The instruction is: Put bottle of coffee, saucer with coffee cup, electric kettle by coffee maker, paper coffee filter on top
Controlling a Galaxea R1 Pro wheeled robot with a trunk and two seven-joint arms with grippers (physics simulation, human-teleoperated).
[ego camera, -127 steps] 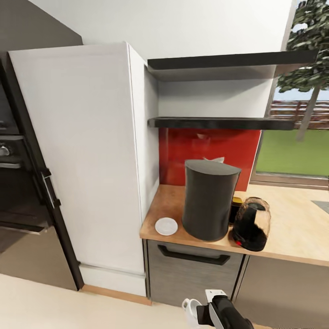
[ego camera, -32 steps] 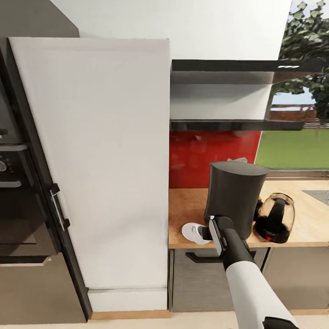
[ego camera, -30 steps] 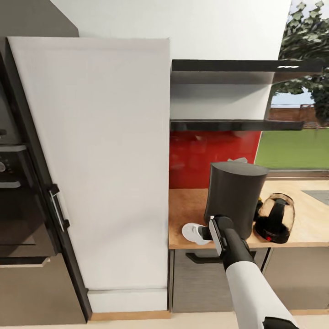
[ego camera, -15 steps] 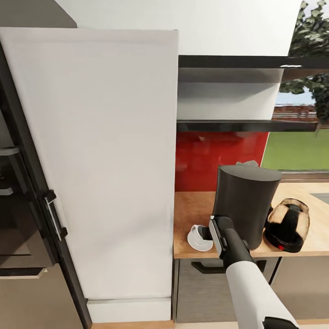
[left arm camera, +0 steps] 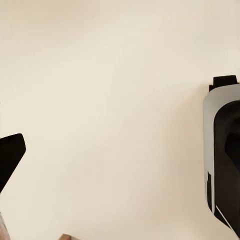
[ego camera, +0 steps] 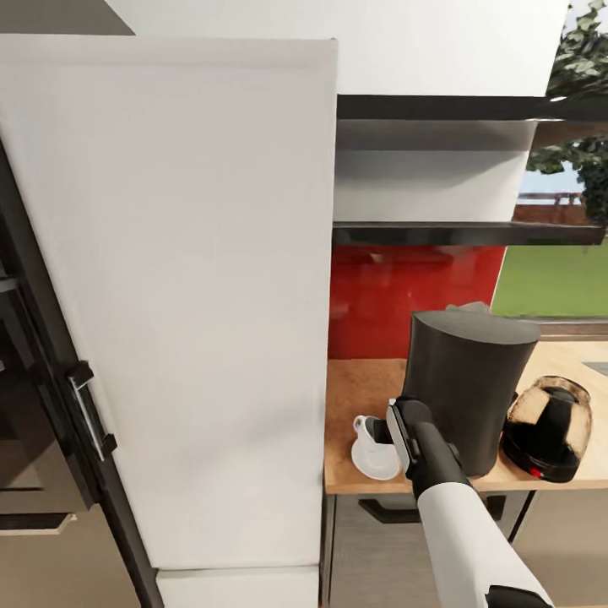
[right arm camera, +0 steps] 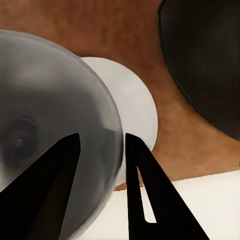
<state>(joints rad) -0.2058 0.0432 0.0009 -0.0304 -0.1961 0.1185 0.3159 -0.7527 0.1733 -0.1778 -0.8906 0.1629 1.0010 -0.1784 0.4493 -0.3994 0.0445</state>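
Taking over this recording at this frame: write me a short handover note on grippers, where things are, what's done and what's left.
Right gripper: shut on the coffee cup, held over the saucer.
Left gripper: fingers apart, holding nothing.
On the kitchen countertop: saucer, coffee maker beside it, electric kettle on its other side.
Done: kettle and saucer placed.
Left: release the cup. Whether it already rests on the saucer is unclear.

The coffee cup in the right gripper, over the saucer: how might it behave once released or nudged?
The coffee cup looks small and rigid, probably light, so a nudge may shift it. The right gripper pinches its thin rim, so it may tilt on release. Set on the smooth saucer near the kitchen countertop edge, it could slide.
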